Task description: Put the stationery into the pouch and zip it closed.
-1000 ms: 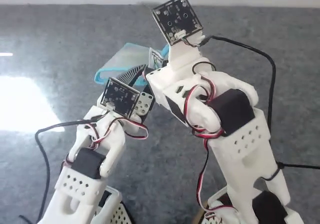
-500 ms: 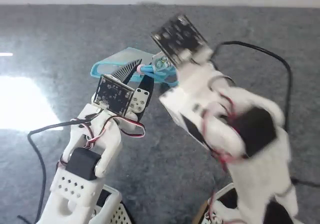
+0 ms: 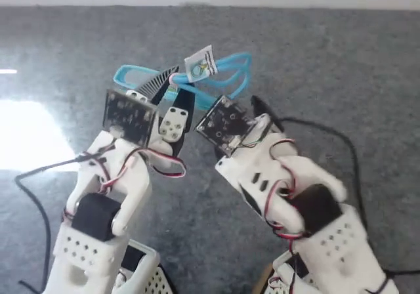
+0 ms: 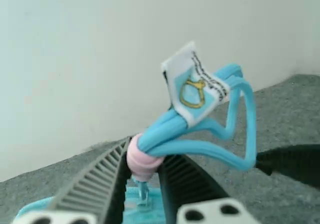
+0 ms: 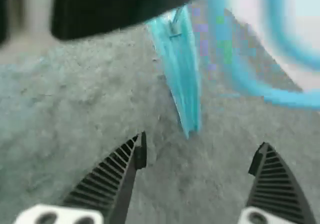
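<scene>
Left wrist view: the left gripper (image 4: 145,156) is clenching the pink collar (image 4: 141,162) of a soft, light blue cord loop (image 4: 243,115). The limp pouch (image 5: 182,89) appears to be hanging beneath. The right gripper (image 5: 201,146) is gaping nearby; the pouch's stiffer zip edge likely offers the best hold.

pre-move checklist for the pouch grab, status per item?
1. Left gripper shut on the pink bead of the blue cord: ok.
2. Right gripper open and holding nothing: ok.
3. Right gripper pointed at the pouch: ok.
4. Right gripper clear of the blue cord: cannot tell, one finger is very close to a loop.
5. Stationery inside the pouch: cannot tell.
6. Pouch zipped closed: cannot tell.
</scene>
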Robot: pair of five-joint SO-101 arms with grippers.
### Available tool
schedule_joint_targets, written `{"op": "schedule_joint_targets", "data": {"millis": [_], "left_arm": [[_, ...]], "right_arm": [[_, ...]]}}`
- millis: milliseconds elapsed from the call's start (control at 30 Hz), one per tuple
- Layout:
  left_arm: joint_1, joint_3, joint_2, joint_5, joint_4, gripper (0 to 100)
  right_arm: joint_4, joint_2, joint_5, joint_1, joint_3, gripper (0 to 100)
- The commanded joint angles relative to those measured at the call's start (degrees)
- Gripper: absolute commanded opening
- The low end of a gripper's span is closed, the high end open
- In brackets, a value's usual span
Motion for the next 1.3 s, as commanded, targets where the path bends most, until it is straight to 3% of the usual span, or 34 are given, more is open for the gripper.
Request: {"op": "schedule_joint_targets", "data": {"millis": [0, 233, 433, 667, 967, 1267], "left_arm": [[0.0, -9.2, 6.2, 0.9, 3.1, 1], [0.4, -24.0, 18.5, 6.5, 6.2, 1], [0.2, -40.7, 32.0, 9.6, 16.9, 1], [0.0, -54.7, 43.1, 9.4, 22.9, 1], [-5.3, -57.5, 48.6, 8.9, 23.0, 1], [-7.7, -60.8, 49.0, 2.3, 30.9, 1]], "right_arm": [[-15.9, -4.4, -4.2, 2.7, 10.7, 33.2], [-31.9, -5.2, -16.1, 10.9, 19.2, 33.3], [-46.9, -5.1, -11.7, 10.9, 25.5, 33.2], [-51.3, 2.8, -8.0, 11.2, 23.0, 33.2], [-56.0, 15.9, -4.3, 9.5, 18.6, 33.2], [-56.0, 29.8, -4.3, 9.4, 7.5, 32.8]]}}
